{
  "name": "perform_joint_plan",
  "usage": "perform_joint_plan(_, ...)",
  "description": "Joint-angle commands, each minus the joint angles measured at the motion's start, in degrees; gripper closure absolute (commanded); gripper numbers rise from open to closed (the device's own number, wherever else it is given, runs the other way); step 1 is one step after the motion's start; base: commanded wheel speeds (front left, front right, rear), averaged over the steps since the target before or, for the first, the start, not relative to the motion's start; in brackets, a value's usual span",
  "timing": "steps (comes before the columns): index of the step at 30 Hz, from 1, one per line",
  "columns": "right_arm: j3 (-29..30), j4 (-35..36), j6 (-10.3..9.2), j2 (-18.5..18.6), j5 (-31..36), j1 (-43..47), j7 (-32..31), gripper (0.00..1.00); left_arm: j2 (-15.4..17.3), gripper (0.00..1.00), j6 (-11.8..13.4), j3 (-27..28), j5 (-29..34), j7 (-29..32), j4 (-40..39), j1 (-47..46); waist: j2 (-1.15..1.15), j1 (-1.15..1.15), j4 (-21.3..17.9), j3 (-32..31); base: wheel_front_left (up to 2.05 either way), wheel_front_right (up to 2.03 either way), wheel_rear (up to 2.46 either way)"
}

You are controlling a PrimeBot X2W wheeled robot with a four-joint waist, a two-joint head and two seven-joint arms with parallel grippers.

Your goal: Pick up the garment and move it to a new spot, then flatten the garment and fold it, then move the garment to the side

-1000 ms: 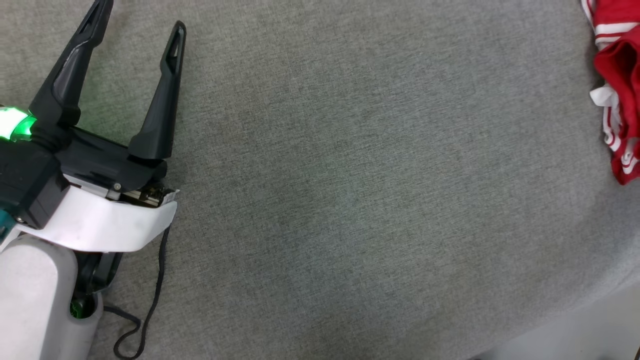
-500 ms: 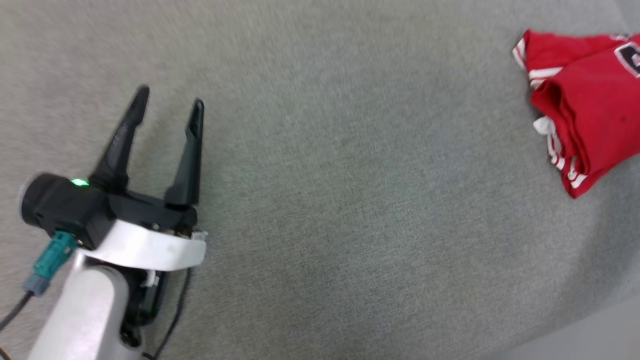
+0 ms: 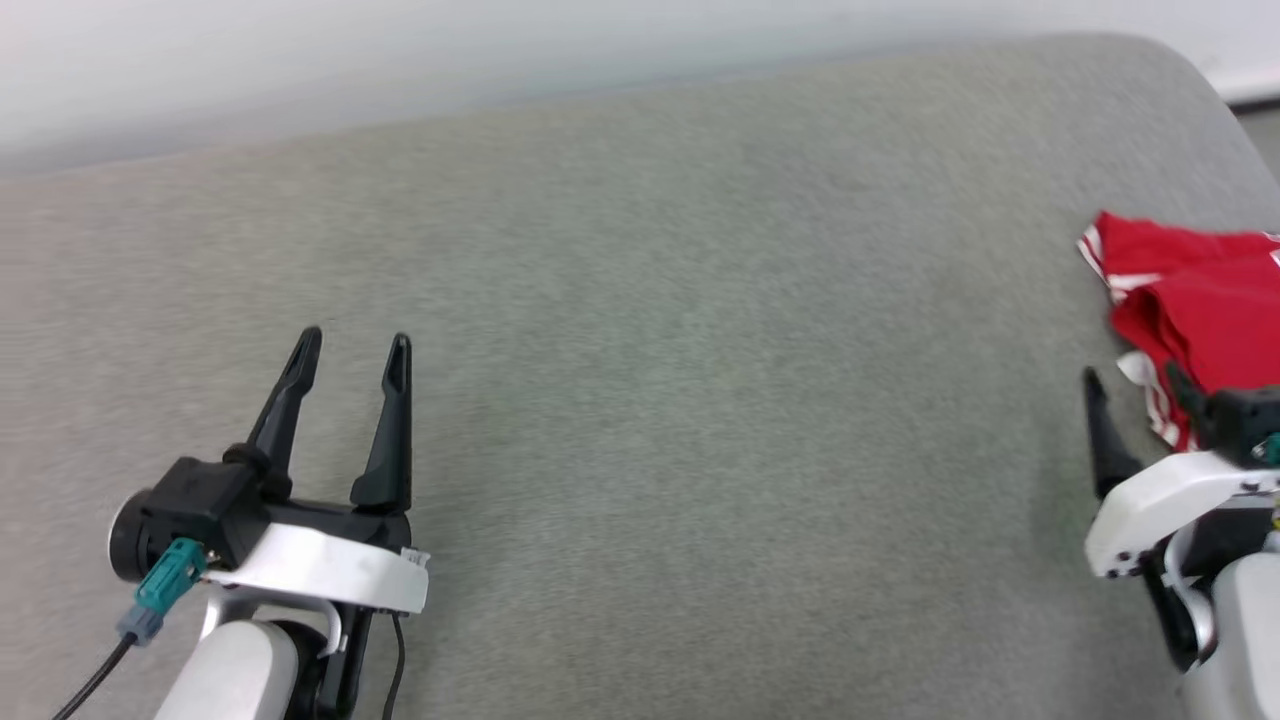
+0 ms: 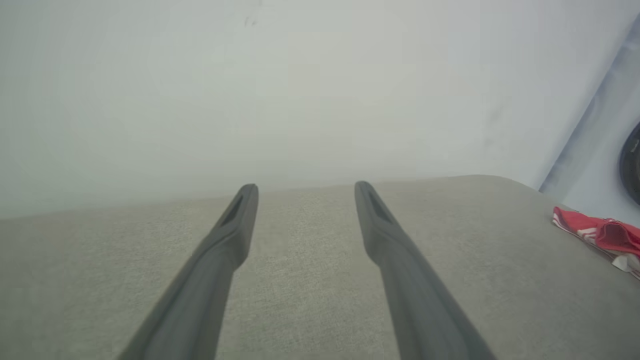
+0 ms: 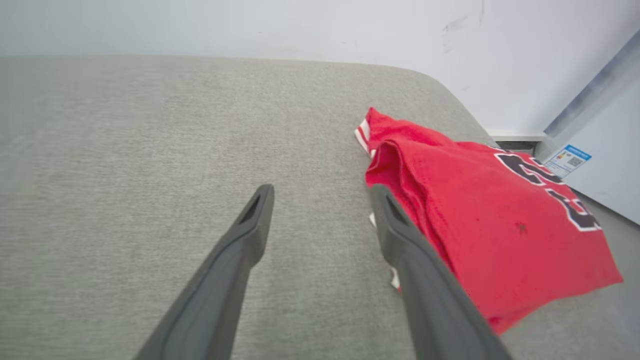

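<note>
The garment (image 3: pixel 1200 310) is a red jersey, folded in a flat bundle at the right end of the grey cushioned surface (image 3: pixel 700 400). Its striped trim shows along the left edge and black numbers (image 5: pixel 550 190) lie on top. My right gripper (image 3: pixel 1130 375) is open just in front of the garment's left edge, holding nothing. In the right wrist view the right gripper (image 5: pixel 321 189) points past the garment (image 5: pixel 490 220), its right finger (image 5: pixel 425 270) crossing the jersey's near edge. My left gripper (image 3: pixel 355 340) is open over bare fabric far to the left. The left wrist view shows the left gripper (image 4: pixel 306 187) empty and the garment (image 4: pixel 600 232) far right.
A white wall (image 3: pixel 500 50) runs behind the surface. The surface rounds off at its right end (image 3: pixel 1200 90), close to the garment. A pale panel with a small label (image 5: pixel 570 160) stands beyond that end. A cable (image 3: pixel 90 680) hangs from my left wrist.
The head camera has swung up and right, so the whole picture shifted and the back wall and my right gripper came into view. Both grippers stay open; the garment lies as before.
</note>
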State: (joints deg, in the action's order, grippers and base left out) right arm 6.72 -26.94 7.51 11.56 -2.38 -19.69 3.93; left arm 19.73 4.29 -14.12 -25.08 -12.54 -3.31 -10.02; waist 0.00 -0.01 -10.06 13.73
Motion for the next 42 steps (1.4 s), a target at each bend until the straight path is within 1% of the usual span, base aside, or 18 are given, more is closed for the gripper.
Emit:
perform_joint_plan(1,-0.59,1.29,-0.04,-0.34,-1.08,1.1,-0.25,0.0,-0.09,0.0,0.29,0.32,-0.41,-0.33,0.25,0.64,0.0,0.01,3.2,-2.75,0.0,0.0,0.0)
perform_joint_plan(6,-3.14,10.0,-0.04,-1.87,-3.38,4.52,0.96,0.0,-0.64,0.0,0.96,0.93,-1.1,-0.74,2.1,1.73,0.0,0.01,6.44,-4.05,0.0,0.0,0.0)
perform_joint_plan(12,-3.09,18.95,-0.04,-4.07,-2.81,8.91,2.75,0.0,-0.11,0.0,1.23,1.78,-1.55,-1.16,4.06,3.17,0.0,0.01,8.7,-6.2,0.0,0.0,0.0)
perform_joint_plan(17,-2.15,25.78,-0.04,-6.08,-1.91,16.02,2.22,0.0,0.81,0.0,1.74,1.49,-0.9,-0.97,5.16,5.52,0.0,0.01,9.16,-8.2,0.0,0.0,0.0)
perform_joint_plan(18,-1.67,29.36,-0.04,-7.16,-1.6,20.17,1.3,0.0,0.8,0.0,1.77,0.63,-0.57,-0.68,5.63,7.22,0.0,0.01,9.14,-9.47,0.0,0.0,0.0)
perform_joint_plan(21,-1.37,32.28,-0.04,-7.91,-1.69,23.61,0.47,0.0,0.9,0.0,1.99,0.2,-0.35,-0.59,6.03,8.63,0.0,0.01,9.22,-10.77,0.0,0.0,0.0)
perform_joint_plan(27,-1.62,35.55,-0.04,-8.58,-2.28,27.44,-1.75,0.0,0.56,0.0,2.71,-0.14,-1.09,-0.36,6.08,10.93,0.0,0.01,9.21,-13.14,0.0,0.0,0.0)
perform_joint_plan(32,-1.98,36.95,-0.04,-8.71,-2.47,28.56,-2.76,0.0,0.83,0.0,3.46,-0.3,-0.68,-0.1,5.3,11.86,0.0,0.01,9.29,-13.6,0.0,0.0,0.0)
perform_joint_plan(42,-1.94,37.26,-0.04,-8.79,-2.88,28.94,-2.94,0.0,2.29,0.0,4.54,-0.06,0.13,0.62,3.0,11.44,0.0,0.01,9.4,-13.37,0.0,0.0,0.0)
